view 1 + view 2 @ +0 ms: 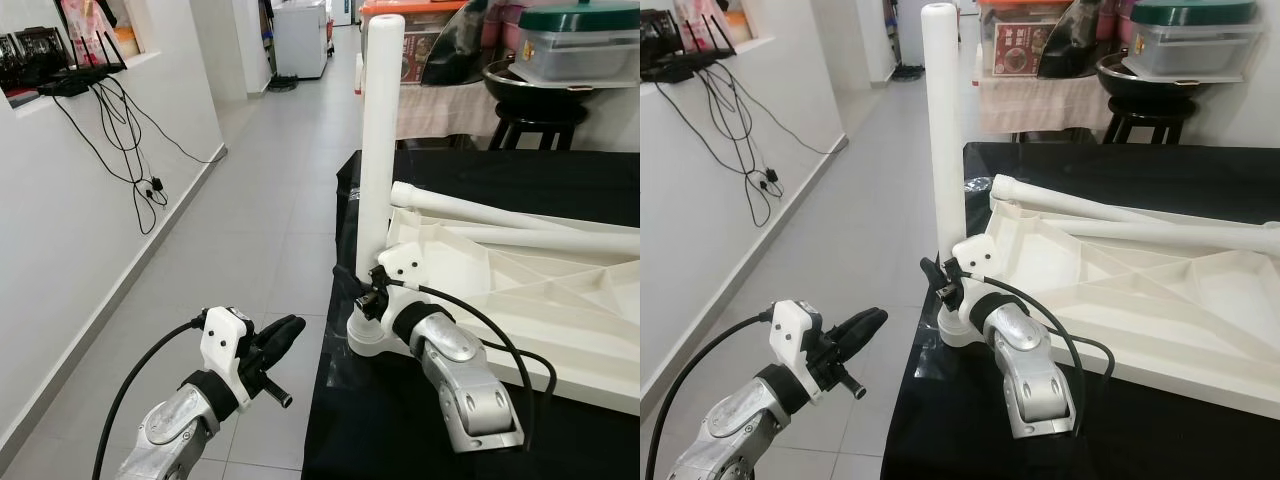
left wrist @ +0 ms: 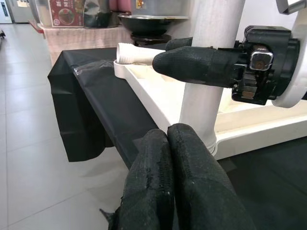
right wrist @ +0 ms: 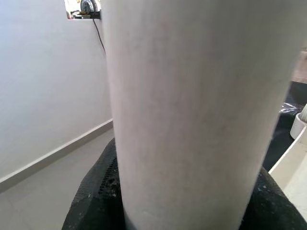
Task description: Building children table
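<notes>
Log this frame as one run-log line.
right gripper: shut on upright table leg at corner of tabletop | left gripper: shut, idle off black surface

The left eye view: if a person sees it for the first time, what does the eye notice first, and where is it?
First comes the tall white table leg, standing upright in the corner socket of the upturned white tabletop, which lies on a black-covered table. The right gripper is shut on the leg near its base. The left gripper, fingers together, hangs above the tiled floor, apart from the leg.
</notes>
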